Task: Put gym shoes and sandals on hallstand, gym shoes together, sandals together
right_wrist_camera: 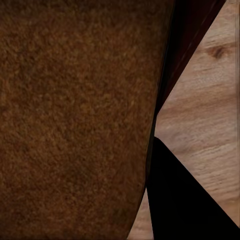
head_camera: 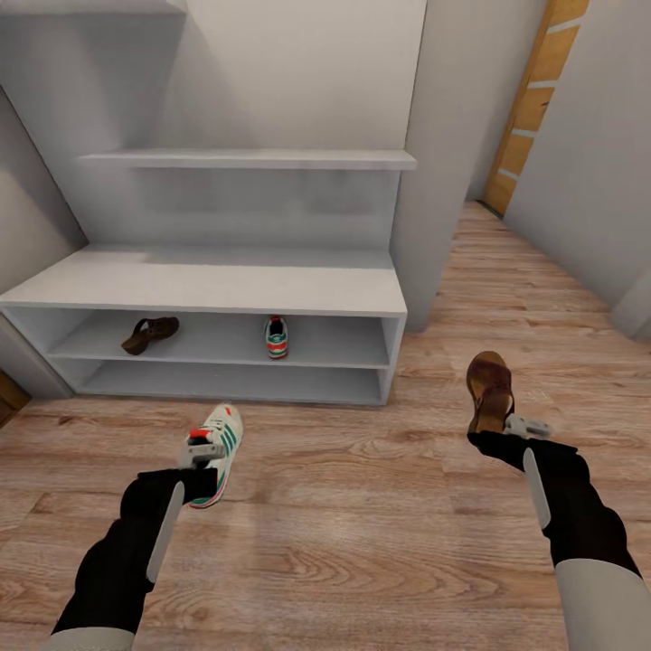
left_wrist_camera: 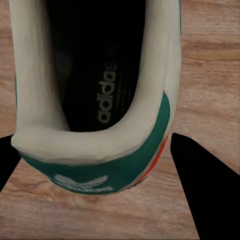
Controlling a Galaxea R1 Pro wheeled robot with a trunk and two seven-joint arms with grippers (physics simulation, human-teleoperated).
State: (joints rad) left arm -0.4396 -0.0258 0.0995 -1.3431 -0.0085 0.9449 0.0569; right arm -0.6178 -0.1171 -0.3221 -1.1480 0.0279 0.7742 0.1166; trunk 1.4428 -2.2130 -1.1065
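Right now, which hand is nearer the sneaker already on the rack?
Left, by a clear margin. The left hand, holding the other sneaker, sits in front of the rack, left of the shelved sneaker. The right hand, holding a sandal, is farther off to its right.

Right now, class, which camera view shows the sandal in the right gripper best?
The head view: there the whole sandal shows, held by the right gripper above the floor. The right wrist view shows just a close brown surface of it, too near to make out its shape.
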